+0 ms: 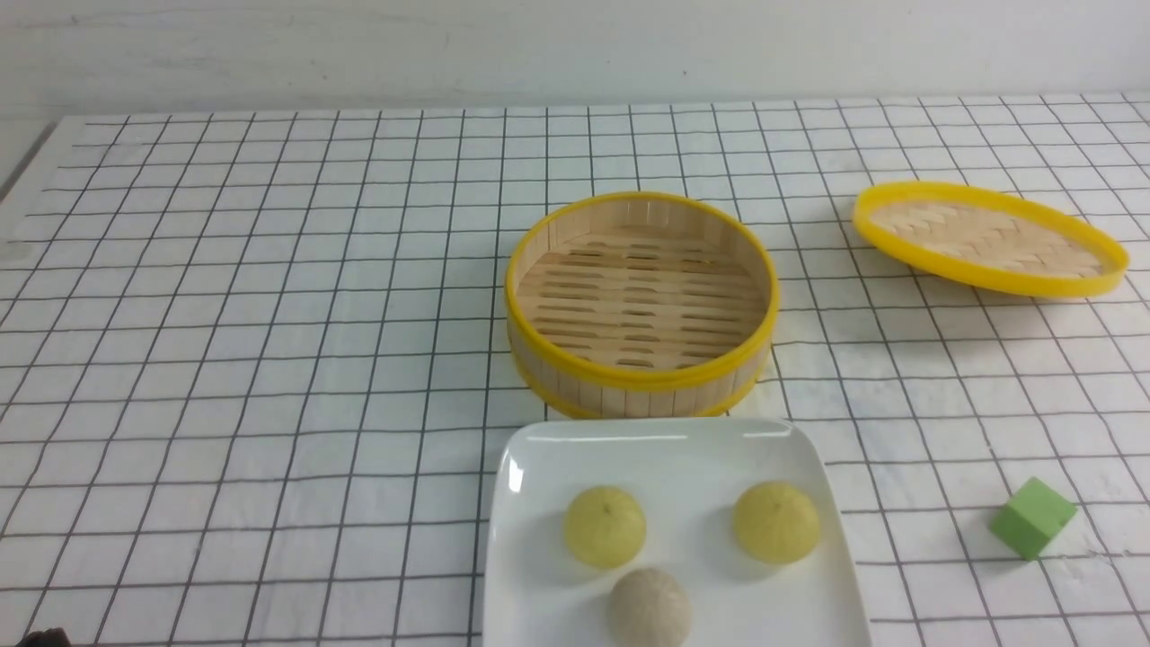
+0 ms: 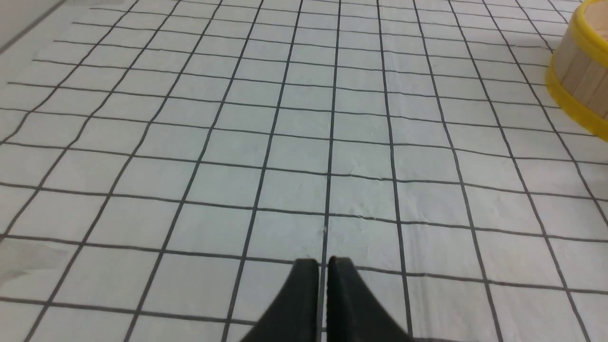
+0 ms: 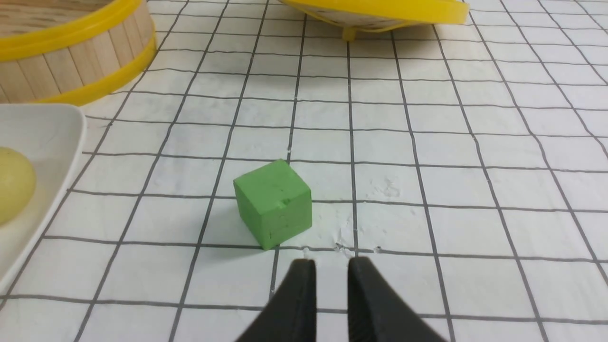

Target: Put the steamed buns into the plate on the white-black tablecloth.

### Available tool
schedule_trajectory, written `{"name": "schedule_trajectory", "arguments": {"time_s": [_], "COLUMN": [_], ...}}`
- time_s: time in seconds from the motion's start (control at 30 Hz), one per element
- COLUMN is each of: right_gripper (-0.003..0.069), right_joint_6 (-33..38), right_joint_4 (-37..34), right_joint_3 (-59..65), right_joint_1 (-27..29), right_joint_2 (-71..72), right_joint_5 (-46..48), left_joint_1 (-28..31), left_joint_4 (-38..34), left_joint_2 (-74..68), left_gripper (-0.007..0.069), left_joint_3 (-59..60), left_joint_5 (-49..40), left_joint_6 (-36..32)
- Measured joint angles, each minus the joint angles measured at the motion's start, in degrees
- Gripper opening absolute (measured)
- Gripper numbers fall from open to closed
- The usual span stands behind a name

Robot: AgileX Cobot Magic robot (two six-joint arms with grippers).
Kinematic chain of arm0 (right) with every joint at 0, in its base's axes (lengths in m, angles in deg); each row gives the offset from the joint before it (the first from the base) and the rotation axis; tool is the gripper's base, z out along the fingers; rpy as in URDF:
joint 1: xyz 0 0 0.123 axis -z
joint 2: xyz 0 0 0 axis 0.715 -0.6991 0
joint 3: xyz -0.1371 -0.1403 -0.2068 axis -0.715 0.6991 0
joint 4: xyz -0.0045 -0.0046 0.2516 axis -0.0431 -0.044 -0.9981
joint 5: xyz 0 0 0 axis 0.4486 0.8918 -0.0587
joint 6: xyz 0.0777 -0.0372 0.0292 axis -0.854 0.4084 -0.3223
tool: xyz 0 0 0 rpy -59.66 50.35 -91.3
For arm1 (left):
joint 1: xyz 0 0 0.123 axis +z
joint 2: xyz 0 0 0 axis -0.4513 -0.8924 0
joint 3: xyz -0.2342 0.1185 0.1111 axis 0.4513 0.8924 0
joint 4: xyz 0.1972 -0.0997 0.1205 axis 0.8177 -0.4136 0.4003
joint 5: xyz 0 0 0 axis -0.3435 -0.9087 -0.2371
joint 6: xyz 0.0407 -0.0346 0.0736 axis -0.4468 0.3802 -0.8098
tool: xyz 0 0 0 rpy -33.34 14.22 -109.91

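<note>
Two pale yellow steamed buns (image 1: 604,527) (image 1: 776,522) lie in the white square plate (image 1: 665,431) on the white-black tablecloth (image 1: 269,314), at the near edge of the front view. One bun (image 3: 12,190) and the plate's corner (image 3: 47,128) also show in the right wrist view. My left gripper (image 2: 323,266) is shut and empty over bare cloth, left of the basket. My right gripper (image 3: 331,266) is empty, its jaws only a narrow gap apart, just in front of a green cube. Neither gripper clearly shows in the front view.
A greyish-beige bun (image 1: 649,609) also lies in the plate. The empty yellow-rimmed bamboo basket (image 1: 640,377) stands just behind the plate. Its woven lid (image 1: 988,238) lies at the back right. A green cube (image 1: 1031,518) sits right of the plate, close to my right gripper (image 3: 274,204).
</note>
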Motion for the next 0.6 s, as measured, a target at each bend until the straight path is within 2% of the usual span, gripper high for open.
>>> {"name": "schedule_trajectory", "arguments": {"time_s": [0.6], "right_gripper": [0.0153], "right_joint_6": [0.00], "right_joint_4": [0.00], "right_joint_3": [0.00], "right_joint_1": [0.00], "right_joint_2": [0.00], "right_joint_5": [0.00], "left_joint_1": [0.00], "left_joint_4": [0.14], "left_joint_2": [0.00], "left_gripper": [0.0073], "left_joint_3": [-0.05], "left_joint_5": [-0.07], "left_joint_6": [0.00]}}
